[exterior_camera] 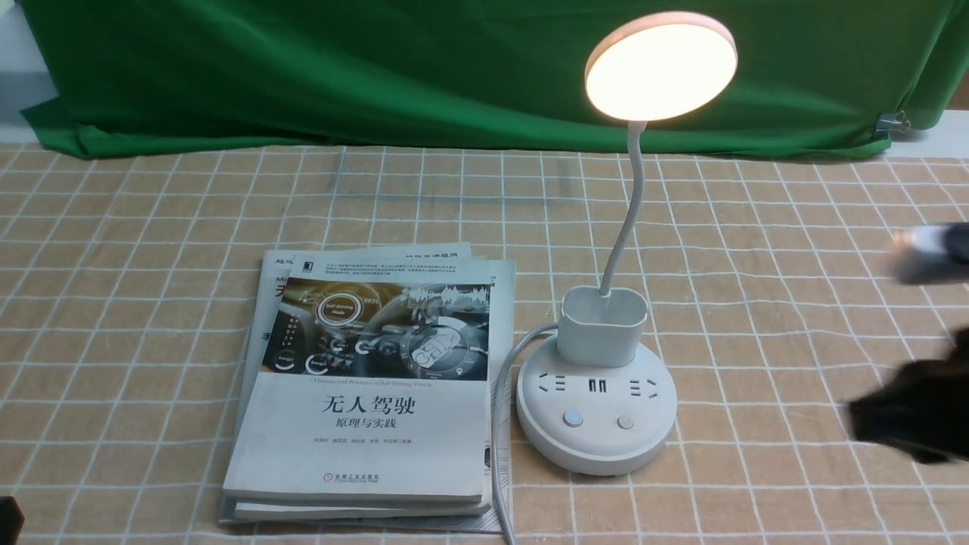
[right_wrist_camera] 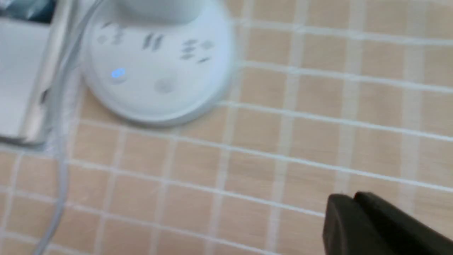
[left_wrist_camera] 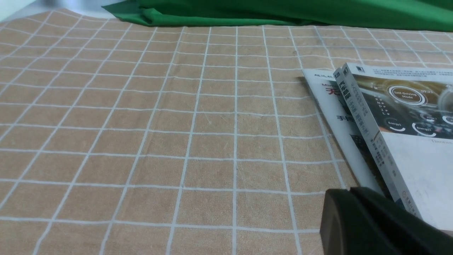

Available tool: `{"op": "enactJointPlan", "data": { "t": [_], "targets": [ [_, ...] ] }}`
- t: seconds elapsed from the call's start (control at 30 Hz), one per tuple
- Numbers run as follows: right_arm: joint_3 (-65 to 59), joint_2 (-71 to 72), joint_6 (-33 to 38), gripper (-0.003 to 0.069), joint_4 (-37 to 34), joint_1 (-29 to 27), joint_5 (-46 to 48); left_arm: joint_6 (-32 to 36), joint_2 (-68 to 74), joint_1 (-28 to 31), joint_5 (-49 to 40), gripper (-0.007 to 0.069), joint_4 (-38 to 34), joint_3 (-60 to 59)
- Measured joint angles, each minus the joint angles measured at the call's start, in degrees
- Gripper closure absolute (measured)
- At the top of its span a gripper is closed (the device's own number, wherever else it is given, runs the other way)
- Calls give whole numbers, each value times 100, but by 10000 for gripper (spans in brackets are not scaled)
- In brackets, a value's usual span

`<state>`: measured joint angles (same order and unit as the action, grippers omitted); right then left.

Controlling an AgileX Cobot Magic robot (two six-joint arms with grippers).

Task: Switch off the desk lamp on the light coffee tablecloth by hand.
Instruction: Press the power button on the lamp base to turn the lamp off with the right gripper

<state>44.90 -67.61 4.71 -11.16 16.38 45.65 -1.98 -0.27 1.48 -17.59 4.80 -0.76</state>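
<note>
The white desk lamp (exterior_camera: 598, 393) stands on the light coffee tablecloth (exterior_camera: 757, 250). Its round disc head (exterior_camera: 660, 65) glows warm and lit. Its round socket base shows two buttons; the left button (exterior_camera: 573, 418) glows blue. My right gripper (exterior_camera: 859, 416) is blurred at the right edge, to the right of the base and apart from it, jaws shut and empty. In the right wrist view the base (right_wrist_camera: 155, 67) lies ahead of the shut right gripper (right_wrist_camera: 348, 200). My left gripper (left_wrist_camera: 348, 193) is shut and empty beside the books; a bit of it shows in the front view (exterior_camera: 9, 518).
A stack of books (exterior_camera: 371, 386) lies just left of the lamp base, also in the left wrist view (left_wrist_camera: 396, 124). The lamp's white cable (exterior_camera: 500, 424) runs between books and base toward the front edge. A green cloth (exterior_camera: 378, 68) hangs along the back.
</note>
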Motion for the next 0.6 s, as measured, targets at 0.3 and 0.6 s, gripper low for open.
{"op": "enactJointPlan", "data": {
  "t": [0.3, 0.6],
  "targets": [
    [1350, -2233, 285, 622, -98, 1215, 42, 6, 0, 0, 0, 620, -6, 0],
    [2354, -3472, 293, 622, 54, 1274, 352, 6, 0, 0, 0, 620, -2, 0]
  ]
}}
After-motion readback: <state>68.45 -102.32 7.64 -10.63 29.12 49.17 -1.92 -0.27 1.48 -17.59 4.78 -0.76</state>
